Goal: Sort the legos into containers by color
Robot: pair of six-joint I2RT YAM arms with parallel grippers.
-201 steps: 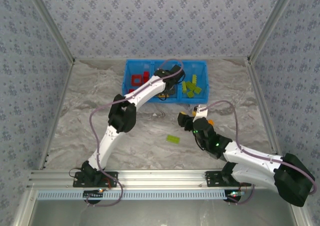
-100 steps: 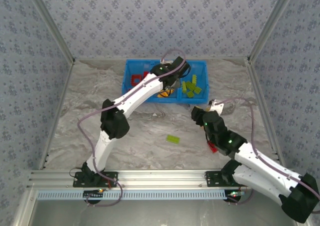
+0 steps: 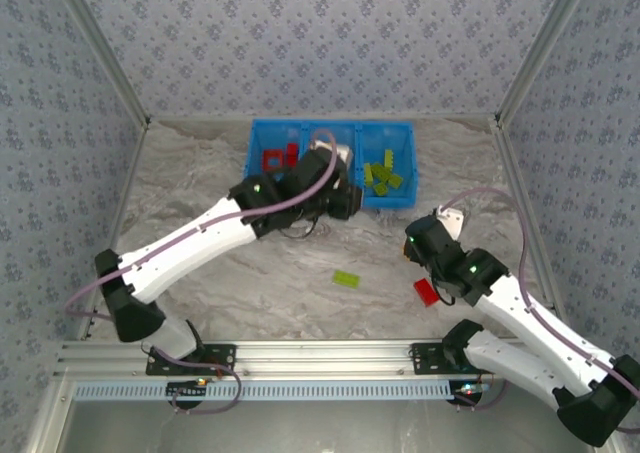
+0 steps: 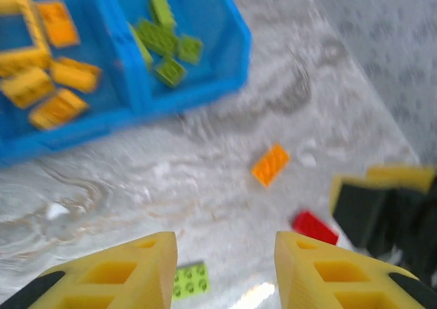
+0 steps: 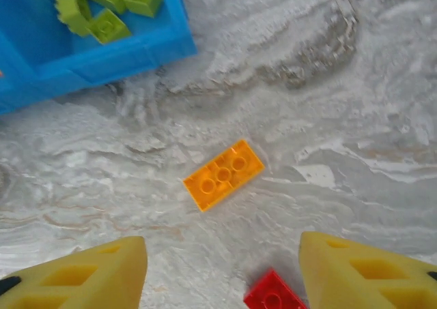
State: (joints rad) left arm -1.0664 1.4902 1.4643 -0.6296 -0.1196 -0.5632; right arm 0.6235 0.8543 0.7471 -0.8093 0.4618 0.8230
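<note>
The blue tray (image 3: 253, 141) holds red legos (image 3: 275, 158) on the left and green legos (image 3: 383, 174) on the right; in the left wrist view, yellow legos (image 4: 54, 94) lie in its middle compartment. Loose on the table are a green brick (image 3: 346, 279), a red brick (image 3: 426, 292) and an orange brick (image 5: 224, 174). My left gripper (image 3: 345, 201) hovers open and empty just in front of the tray, with the green brick (image 4: 190, 282) below its fingers. My right gripper (image 3: 416, 245) is open and empty above the orange brick, the red brick (image 5: 274, 295) near its right finger.
Marbled table with patterned walls on three sides. The tray's front wall (image 5: 130, 56) lies just beyond the loose bricks. My right gripper's dark body (image 4: 389, 207) shows at the right of the left wrist view, close to the red brick (image 4: 315, 227).
My left gripper has drawn back from over the tray to its front edge, the elbow swinging low and left. My right gripper has shifted right, uncovering the red brick.
</note>
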